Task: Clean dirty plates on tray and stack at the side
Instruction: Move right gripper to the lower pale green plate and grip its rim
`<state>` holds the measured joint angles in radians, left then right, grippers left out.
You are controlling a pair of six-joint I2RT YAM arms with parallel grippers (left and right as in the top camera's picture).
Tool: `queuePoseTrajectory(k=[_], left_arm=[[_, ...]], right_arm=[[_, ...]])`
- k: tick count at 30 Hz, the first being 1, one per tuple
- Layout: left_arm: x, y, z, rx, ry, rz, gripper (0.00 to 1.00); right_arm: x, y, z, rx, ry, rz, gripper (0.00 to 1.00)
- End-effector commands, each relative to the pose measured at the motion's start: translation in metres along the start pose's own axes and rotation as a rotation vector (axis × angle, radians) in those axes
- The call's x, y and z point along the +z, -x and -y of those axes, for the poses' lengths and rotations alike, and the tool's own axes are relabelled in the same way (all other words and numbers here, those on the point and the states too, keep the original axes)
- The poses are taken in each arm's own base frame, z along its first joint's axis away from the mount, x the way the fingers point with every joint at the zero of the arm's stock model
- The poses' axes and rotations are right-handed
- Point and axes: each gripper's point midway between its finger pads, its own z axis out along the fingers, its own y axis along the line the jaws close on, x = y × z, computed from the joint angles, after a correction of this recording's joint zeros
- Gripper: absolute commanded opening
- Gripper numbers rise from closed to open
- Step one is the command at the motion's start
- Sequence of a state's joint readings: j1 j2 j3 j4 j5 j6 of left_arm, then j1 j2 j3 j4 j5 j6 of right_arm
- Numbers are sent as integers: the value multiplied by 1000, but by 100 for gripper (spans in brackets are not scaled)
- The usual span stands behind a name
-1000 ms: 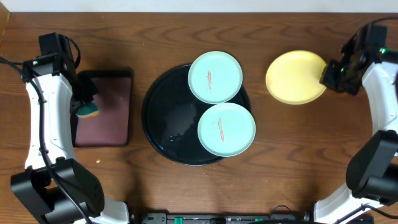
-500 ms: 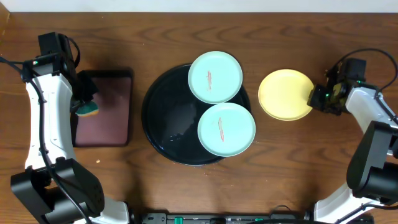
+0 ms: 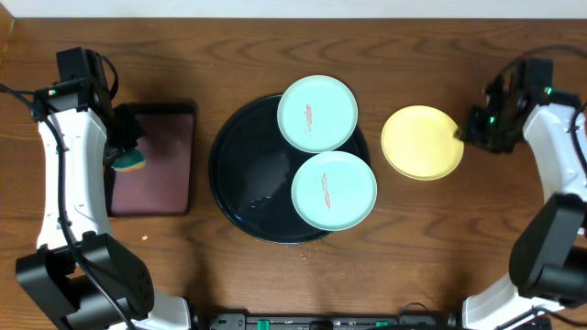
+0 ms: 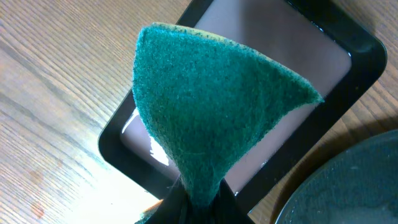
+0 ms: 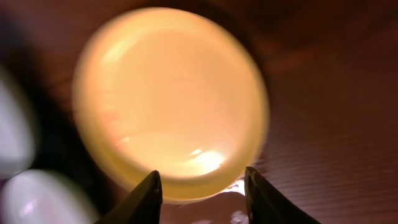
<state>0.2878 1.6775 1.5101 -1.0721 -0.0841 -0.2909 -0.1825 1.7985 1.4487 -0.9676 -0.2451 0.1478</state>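
Left of the round black tray (image 3: 246, 174), the left gripper (image 3: 126, 158) hangs over a small maroon tray (image 3: 163, 179). Its jaws are pressed onto the base of a green sponge (image 4: 205, 124), which fans out ahead of them.

On the black tray's right half lie two blue plates, both overhanging its rim a little. The far plate (image 3: 317, 113) sits at the tray's back edge and the near plate (image 3: 334, 190) at its front right, the two just touching or nearly so. Each has a thin red streak at its centre.

Right of the tray, off it and flat on the table, lies the yellow plate (image 3: 422, 142). No smear shows on it.

Further right of the tray, the right gripper (image 3: 466, 136) sits at the yellow plate's right rim. In the wrist view its fingers (image 5: 149, 196) are spread, with the rim just ahead of the gap and nothing pinched.

The blue plates seem the likely next job. Both lie to the left of the right gripper, beyond the yellow plate. That arm looks nearer to them than the sponge arm does, since the sponge must cross the tray's bare left half.
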Motion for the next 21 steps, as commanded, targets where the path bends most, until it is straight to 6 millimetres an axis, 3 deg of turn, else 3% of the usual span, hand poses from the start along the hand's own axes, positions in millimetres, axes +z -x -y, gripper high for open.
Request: queuePoseTrajectory(k=[1,7,11,21], left_arm=[[0,-3,-3,4,7,0,7],[0,-3,-3,4,7,0,7],[0,-3,-3,4,7,0,7],[0,-3,-3,4,7,0,7]], right_arm=[[-11,-13,-48,-87,100,-30,42],[19,-71,-96,-224,105,-198,43],[42,-108,-108,-259,67,-293,43],[79,-152,-122,-352,53,-385,38]])
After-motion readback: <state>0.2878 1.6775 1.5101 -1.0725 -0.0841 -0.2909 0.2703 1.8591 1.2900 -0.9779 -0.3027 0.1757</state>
